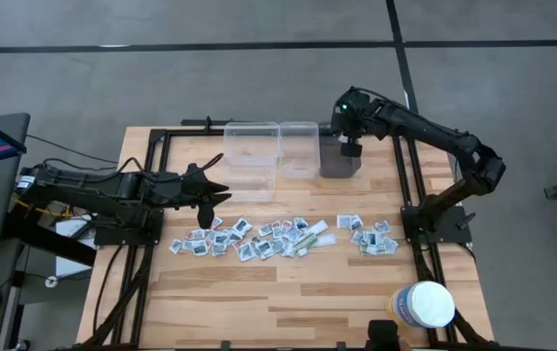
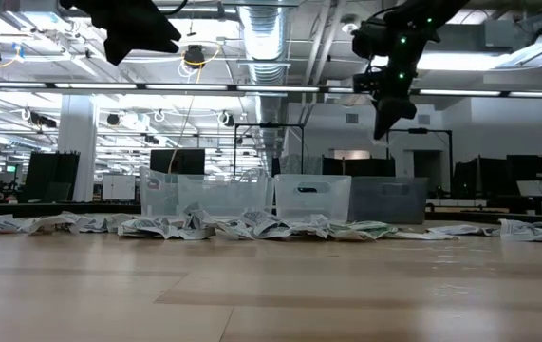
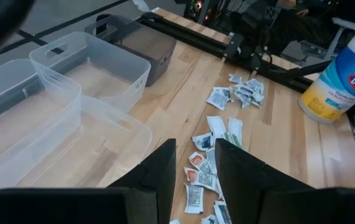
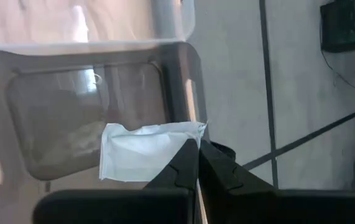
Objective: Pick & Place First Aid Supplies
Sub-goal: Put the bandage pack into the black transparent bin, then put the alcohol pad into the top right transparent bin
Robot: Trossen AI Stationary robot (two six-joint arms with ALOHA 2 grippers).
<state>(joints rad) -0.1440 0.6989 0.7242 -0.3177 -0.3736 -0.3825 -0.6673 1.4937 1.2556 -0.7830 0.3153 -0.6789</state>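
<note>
1. I read "CLOR" in a blue-and-red logo on the white tub (image 3: 342,78); its band is yellow. It stands at the table (image 1: 298,292) edge, right of the packets.
2. Four bins sit at the back: three clear bins (image 1: 251,159) (image 1: 298,146), all bare inside, and a grey bin (image 1: 339,156).
3. My right hand (image 4: 197,155) hangs over the grey bin, pinching a white wrapper (image 4: 143,151).
4. My left hand (image 3: 194,163) hovers spread above the packets (image 1: 258,237), which lie scattered mid-table.

Four bins (image 1: 251,156) and a wipes tub (image 1: 424,304).
</note>
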